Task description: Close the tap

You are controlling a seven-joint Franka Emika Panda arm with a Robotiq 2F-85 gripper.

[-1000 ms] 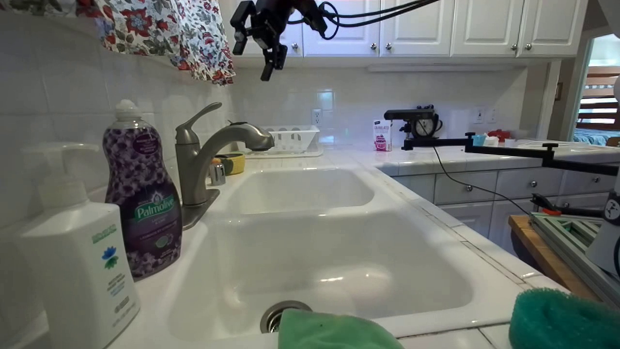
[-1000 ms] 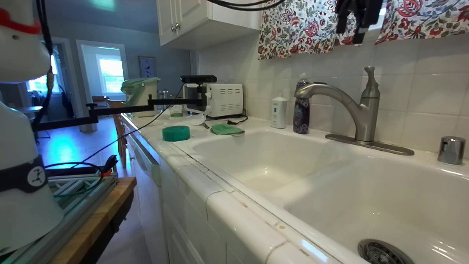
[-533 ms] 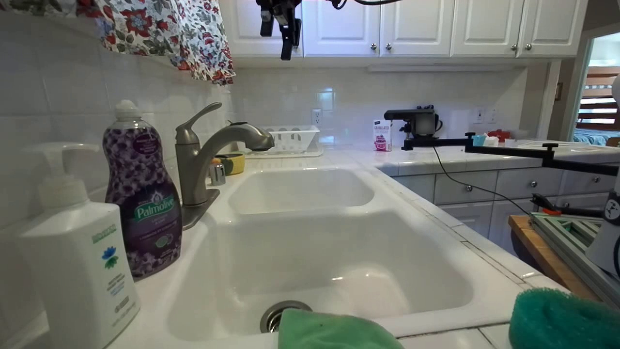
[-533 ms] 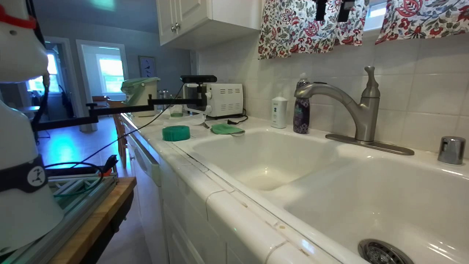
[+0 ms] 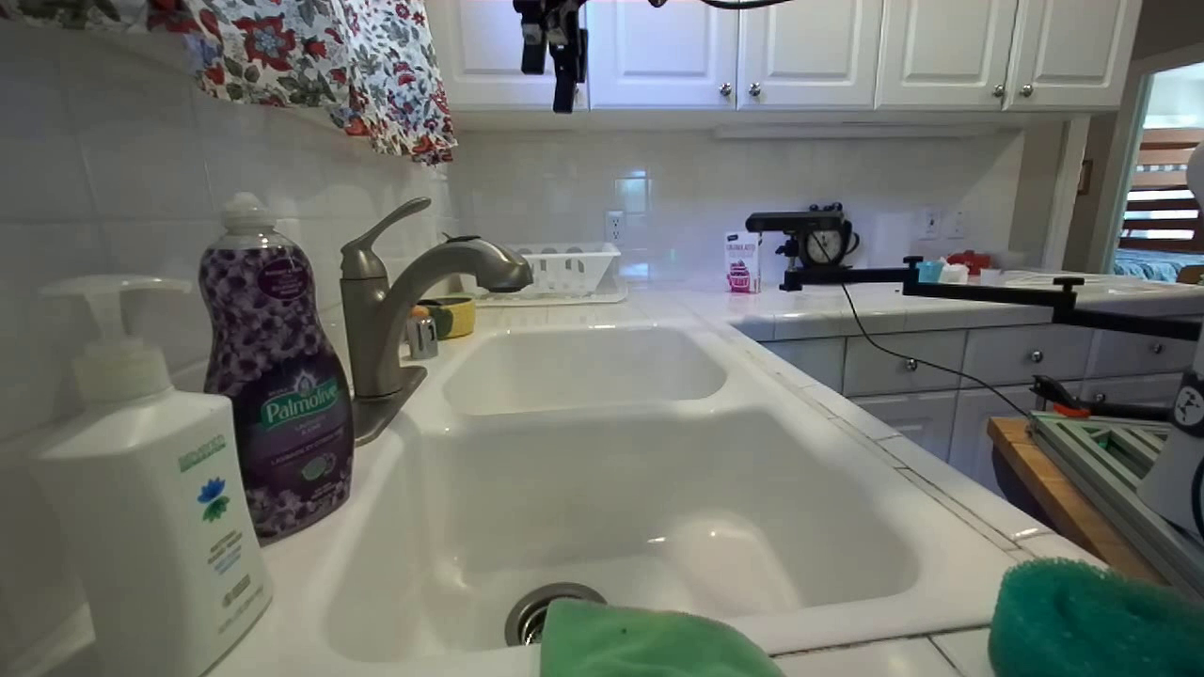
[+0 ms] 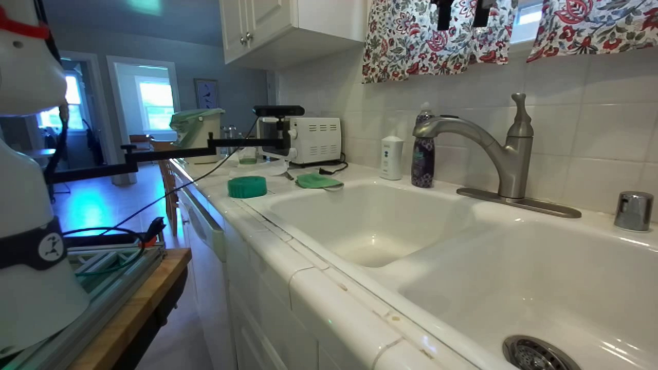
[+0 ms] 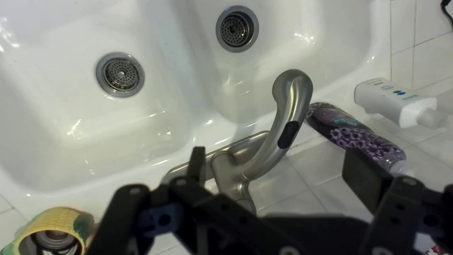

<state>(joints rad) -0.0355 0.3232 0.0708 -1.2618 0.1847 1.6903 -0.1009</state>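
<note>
The tap is brushed grey metal and stands behind the double sink, in both exterior views point(image 5: 384, 324) point(image 6: 509, 159) and in the wrist view point(image 7: 263, 159). Its arching spout reaches over the sink. Its lever handle point(image 5: 390, 226) points up and slants outward; it also shows upright in an exterior view point(image 6: 520, 115). In the wrist view my gripper's body hides the lever. My gripper point(image 5: 551, 86) is open and empty, high above the tap, partly cut off at the top in both exterior views point(image 6: 462, 23). In the wrist view its fingers point(image 7: 276, 166) are wide apart, the tap's base between them.
A purple soap bottle point(image 5: 277, 376) and a white pump dispenser point(image 5: 155, 508) stand beside the tap. A chrome cap point(image 6: 633, 210) and a yellow pot point(image 7: 53, 226) are on its opposite side. A floral curtain point(image 6: 416, 46) hangs behind my gripper. Upper cabinets point(image 5: 800, 56) are nearby.
My gripper has risen and turned since a second ago, its fingers now hanging downward in both exterior views. It shifted only slightly in the last half second. The tap and its lever have not moved.
</note>
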